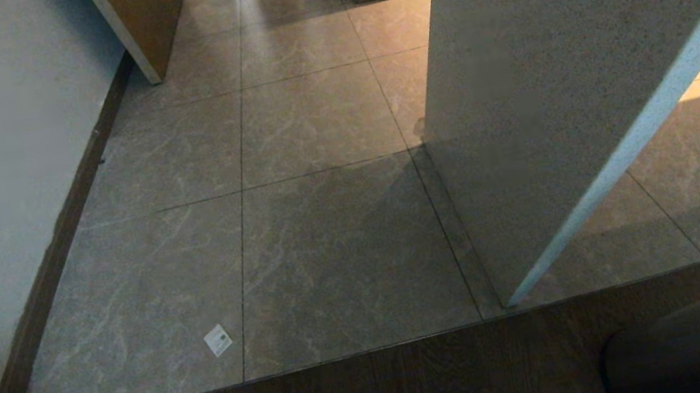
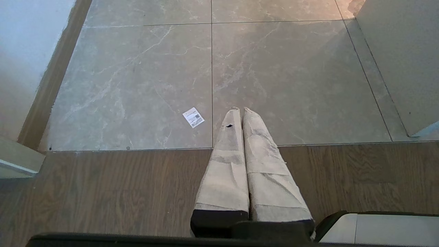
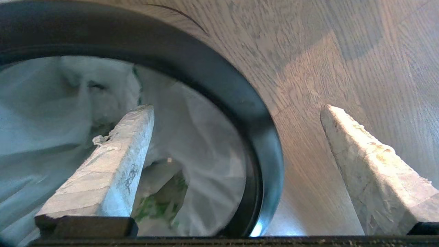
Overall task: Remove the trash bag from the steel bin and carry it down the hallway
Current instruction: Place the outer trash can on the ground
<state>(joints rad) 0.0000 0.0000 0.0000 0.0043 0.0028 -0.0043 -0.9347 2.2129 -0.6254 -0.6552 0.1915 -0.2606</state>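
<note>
Right wrist view: I have the right gripper (image 3: 236, 109) spread astride the bin (image 3: 260, 137) rim, to pinch the rim.

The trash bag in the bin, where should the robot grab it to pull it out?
Probably the loose, crumpled plastic at the top of the trash bag, coming straight down through the steel bin mouth. The black rim rings the bag, so no side is free. The right gripper is open, one finger over the bag, the other outside the rim.
</note>
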